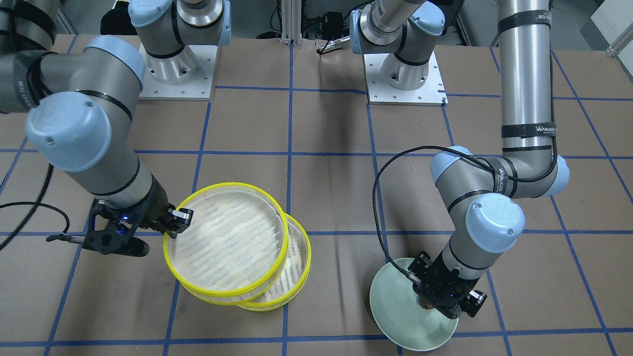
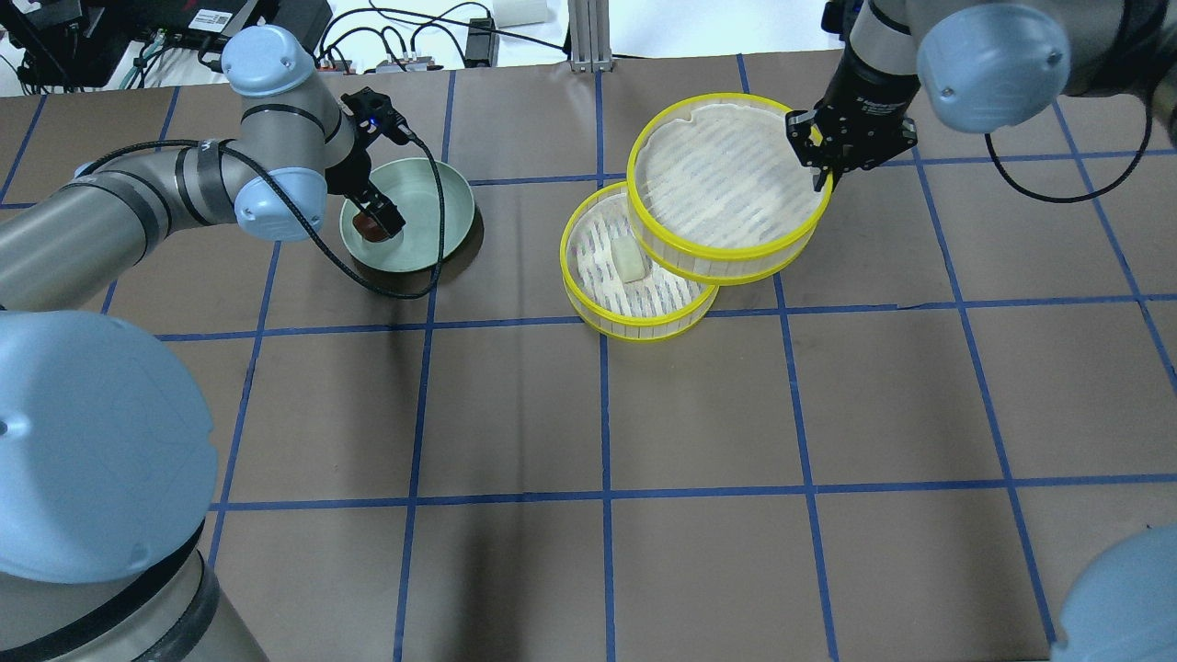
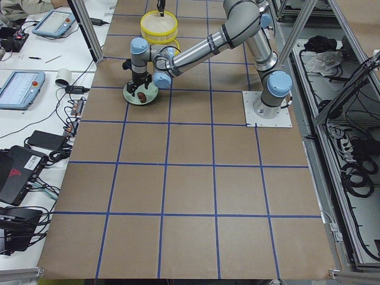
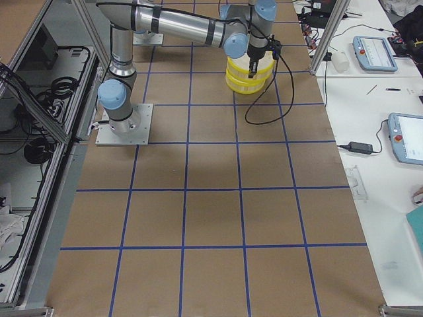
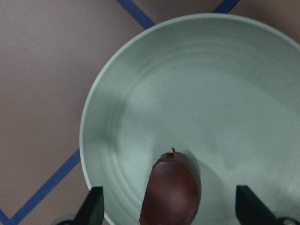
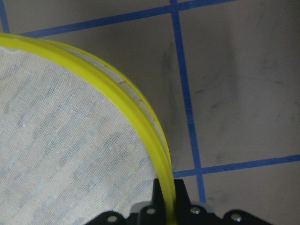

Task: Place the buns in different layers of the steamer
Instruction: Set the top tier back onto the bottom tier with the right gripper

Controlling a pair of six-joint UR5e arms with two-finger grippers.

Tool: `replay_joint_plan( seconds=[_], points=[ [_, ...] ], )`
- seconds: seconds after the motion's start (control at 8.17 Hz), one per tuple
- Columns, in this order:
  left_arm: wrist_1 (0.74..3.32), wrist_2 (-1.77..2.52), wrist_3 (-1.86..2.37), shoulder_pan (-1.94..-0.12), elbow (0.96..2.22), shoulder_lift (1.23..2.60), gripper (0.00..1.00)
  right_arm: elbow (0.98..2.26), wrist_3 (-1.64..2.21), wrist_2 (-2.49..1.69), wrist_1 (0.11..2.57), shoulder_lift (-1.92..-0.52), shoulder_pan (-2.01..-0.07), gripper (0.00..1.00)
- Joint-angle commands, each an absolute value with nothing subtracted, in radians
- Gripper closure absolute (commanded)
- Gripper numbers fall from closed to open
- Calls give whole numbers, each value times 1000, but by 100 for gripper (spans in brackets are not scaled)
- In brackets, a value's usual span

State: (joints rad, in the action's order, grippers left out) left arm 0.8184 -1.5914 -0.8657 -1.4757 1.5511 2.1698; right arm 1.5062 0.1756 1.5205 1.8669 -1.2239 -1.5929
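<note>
The dark reddish-brown bun (image 5: 171, 187) lies on the pale green plate (image 5: 211, 84). My left gripper (image 5: 171, 213) is open, with one finger on each side of the bun; in the overhead view the left gripper (image 2: 377, 219) hangs over the plate's left part. My right gripper (image 2: 821, 164) is shut on the yellow rim of the upper steamer tray (image 2: 726, 175) and holds it tilted, partly overlapping the lower tray (image 2: 588, 299). The pale cream bun (image 2: 628, 260) lies in the lower tray. The right wrist view shows the clamped rim (image 6: 154, 136); the upper tray holds no bun.
The brown table has a blue tape grid (image 2: 602, 414). The green plate (image 2: 437, 198) stands about one grid square to the left of the trays. The left arm's black cable (image 2: 405, 285) loops around the plate's near side. Both arm bases (image 1: 405, 74) stand at the robot's edge.
</note>
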Motion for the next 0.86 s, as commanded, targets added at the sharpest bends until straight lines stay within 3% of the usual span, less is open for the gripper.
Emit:
replay_joint_plan(
  seconds=[0.0,0.24,0.49,0.61,0.73],
  points=[
    [811,-1589,-868,-1476,1539,2207,11,1514,264,1517,1925,-1155,-1661,100],
    [811,-1591,-868,-1476,1543,2221,17,1520,265,1517,1924,-1144,-1661,100],
    [813,-1605,-873,-1476,1543,2221,83,1545,273,1517,1924,-1146,-1661,100],
    [813,-1606,-867,-1476,1542,2217,100,1545,273,1516,1924,-1146,-1661,100],
    [813,-1608,-859,-1476,1540,2203,100,1545,273,1514,1924,-1147,-1661,100]
  ],
)
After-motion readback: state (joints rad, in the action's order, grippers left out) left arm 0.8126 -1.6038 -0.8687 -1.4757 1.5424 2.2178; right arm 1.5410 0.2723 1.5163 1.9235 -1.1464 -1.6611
